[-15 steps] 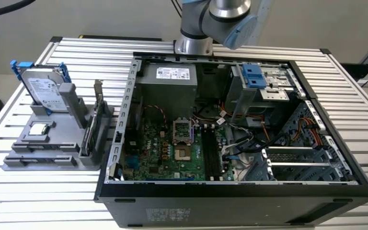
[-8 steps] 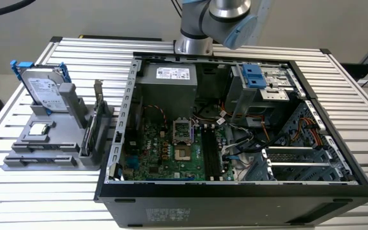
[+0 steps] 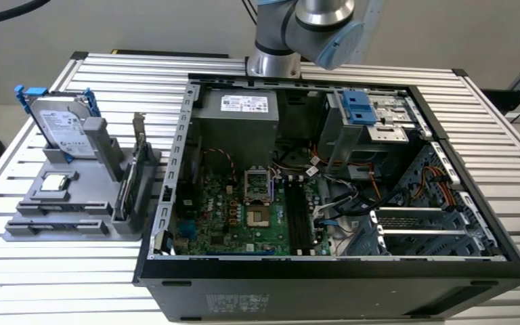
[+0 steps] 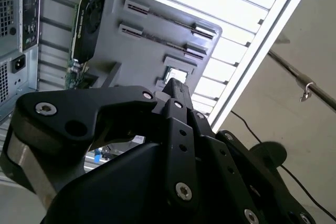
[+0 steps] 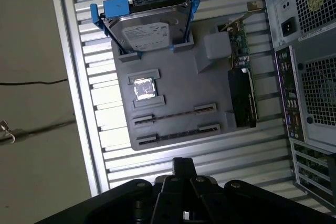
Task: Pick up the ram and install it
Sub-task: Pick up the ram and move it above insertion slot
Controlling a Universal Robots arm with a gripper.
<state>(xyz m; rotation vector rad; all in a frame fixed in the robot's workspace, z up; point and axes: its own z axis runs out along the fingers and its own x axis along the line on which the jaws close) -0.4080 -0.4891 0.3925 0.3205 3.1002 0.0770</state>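
A slatted aluminium table (image 3: pixel 106 74) spans the exterior view's frame. Two things sit directly on it: a grey holder tray (image 3: pixel 61 230) at the exterior view's left, mid-height, and an open black computer case (image 3: pixel 332 288) across the centre and right, just beside the tray. Bare slats show along the top and lower left

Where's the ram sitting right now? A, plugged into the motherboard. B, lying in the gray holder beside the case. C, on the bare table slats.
B: in the first wrist view the ram lies as a thin dark strip between two clips on the gray holder, which sits next to the case.
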